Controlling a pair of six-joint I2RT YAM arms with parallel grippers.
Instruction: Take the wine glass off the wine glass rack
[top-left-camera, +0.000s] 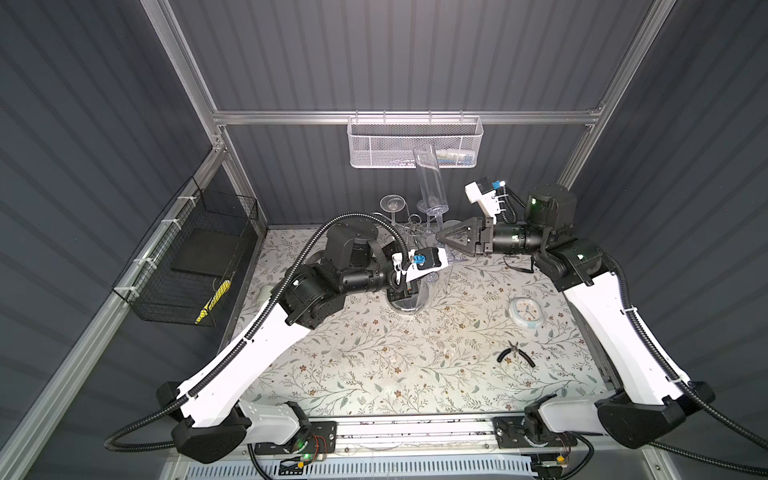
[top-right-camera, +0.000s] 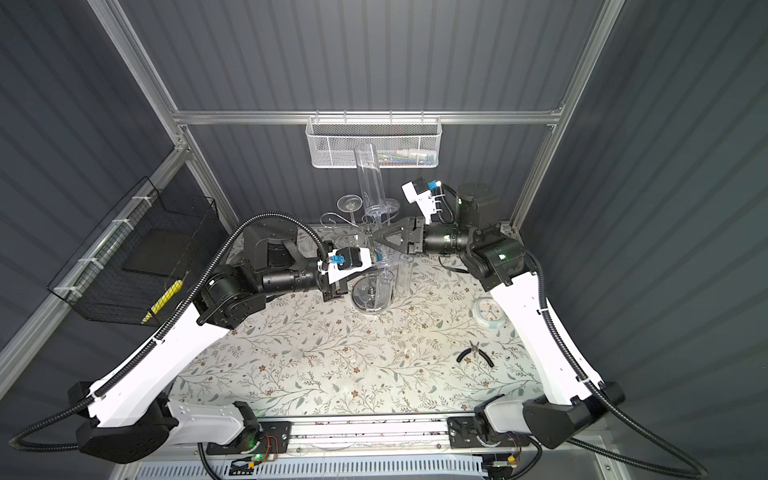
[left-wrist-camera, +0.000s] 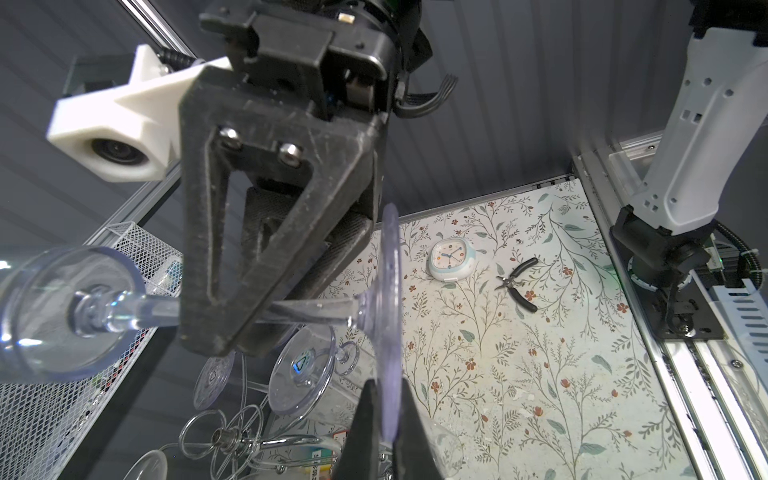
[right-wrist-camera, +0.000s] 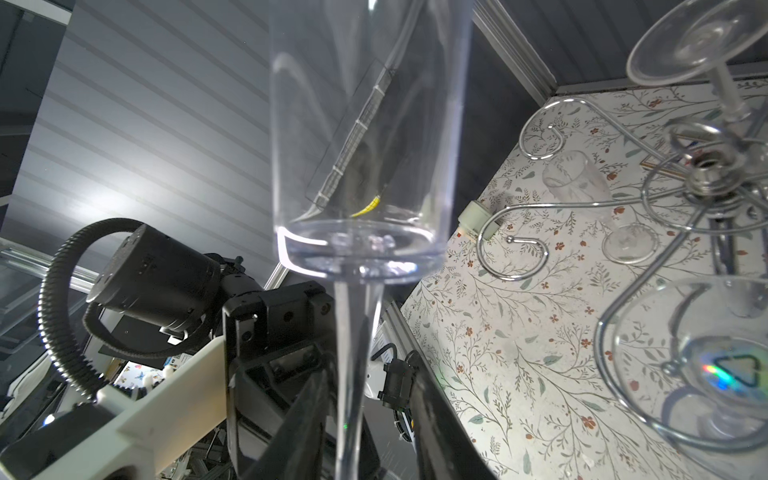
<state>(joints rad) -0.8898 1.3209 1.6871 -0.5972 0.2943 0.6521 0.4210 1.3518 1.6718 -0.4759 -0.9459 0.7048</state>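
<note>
over a floral table (top-left-camera: 374, 365) within grey walls (top-left-camera: 415, 62), left pincer (left-wrist-camera: 384, 419) clamps wine glass (top-left-camera: 430, 178), right pincer (top-left-camera: 439, 237) narrow.

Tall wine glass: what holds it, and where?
The left gripper pinches the tall wine glass by the rim of its foot; the right gripper straddles the stem, not yet closed.

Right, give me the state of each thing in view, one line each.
champagne flute: off the rack, bowl up, empty.
left end effector: shut on the flute's foot.
right end effector: open, straddling the stem.
wine glass rack: upright, other glasses hanging by their feet.
pliers: lying flat, handles spread.
clock: lying face up.
</note>
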